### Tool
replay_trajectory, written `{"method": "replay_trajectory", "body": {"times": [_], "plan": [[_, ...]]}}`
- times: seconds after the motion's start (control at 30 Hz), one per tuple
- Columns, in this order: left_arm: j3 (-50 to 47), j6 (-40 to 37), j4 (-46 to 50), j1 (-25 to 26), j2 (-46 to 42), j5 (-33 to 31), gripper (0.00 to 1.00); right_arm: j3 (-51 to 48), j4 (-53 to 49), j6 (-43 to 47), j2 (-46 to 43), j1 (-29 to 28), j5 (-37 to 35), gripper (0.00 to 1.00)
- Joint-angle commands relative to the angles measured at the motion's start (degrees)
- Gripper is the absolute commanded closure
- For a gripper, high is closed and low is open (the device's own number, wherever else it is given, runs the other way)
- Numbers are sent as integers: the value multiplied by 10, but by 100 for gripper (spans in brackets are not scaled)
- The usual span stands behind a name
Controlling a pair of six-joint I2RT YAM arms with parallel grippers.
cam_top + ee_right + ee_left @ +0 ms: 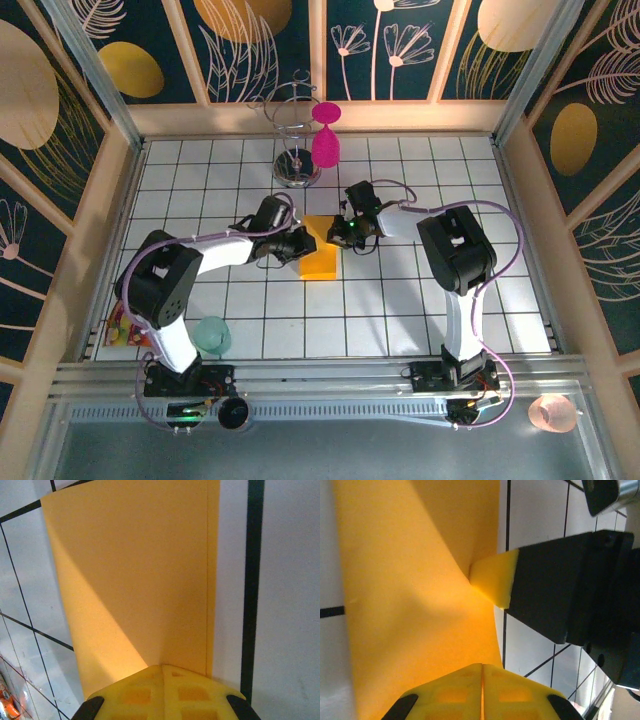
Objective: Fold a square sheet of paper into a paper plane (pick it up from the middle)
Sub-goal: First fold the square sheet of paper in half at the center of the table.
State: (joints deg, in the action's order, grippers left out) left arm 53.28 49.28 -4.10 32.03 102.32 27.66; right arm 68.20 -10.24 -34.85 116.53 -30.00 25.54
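The sheet of paper (320, 250) lies near the middle of the white gridded tabletop (400, 295), between the two arms. It is orange-yellow and folded into a narrower shape, longer from near to far than it is wide.

The left gripper (300, 246) reaches in from the left over the sheet's left edge. In the left wrist view its yellow fingers (455, 690) are pressed together with only a thin seam between them, and the paper (410, 605) runs right up to their tips, but the gripper is closed above the sheet, holding nothing.

The right gripper (341, 232) comes in from the right at about the middle of the sheet's right edge. In the left wrist view a yellow fingertip of this gripper (495, 580) pinches the paper's edge, and a soft crease runs towards that spot. In the right wrist view its fingers (135, 695) are also shut tight on the paper (135, 580), where a second layer shows as a thin line just inside the right edge.

Farther back, a magenta goblet (326, 140) hangs on a wire rack (295, 165). Near the left arm's base sit a teal cup (212, 333) and, at the tabletop's left edge, a multicoloured snack packet (122, 326).
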Motion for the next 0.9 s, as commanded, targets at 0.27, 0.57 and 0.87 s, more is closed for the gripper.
{"method": "replay_trajectory", "body": {"times": [0.27, 0.57, 0.87], "plan": [[8, -30, 78, 5, 59, -18, 93, -64, -117, 9, 89, 16, -186, 100], [-50, -100, 152, 4, 29, -60, 94, -76, -122, 6, 98, 22, -209, 100], [-72, -176, 268, 4, -33, -105, 94, -79, -116, 5, 102, 23, -211, 100]]}}
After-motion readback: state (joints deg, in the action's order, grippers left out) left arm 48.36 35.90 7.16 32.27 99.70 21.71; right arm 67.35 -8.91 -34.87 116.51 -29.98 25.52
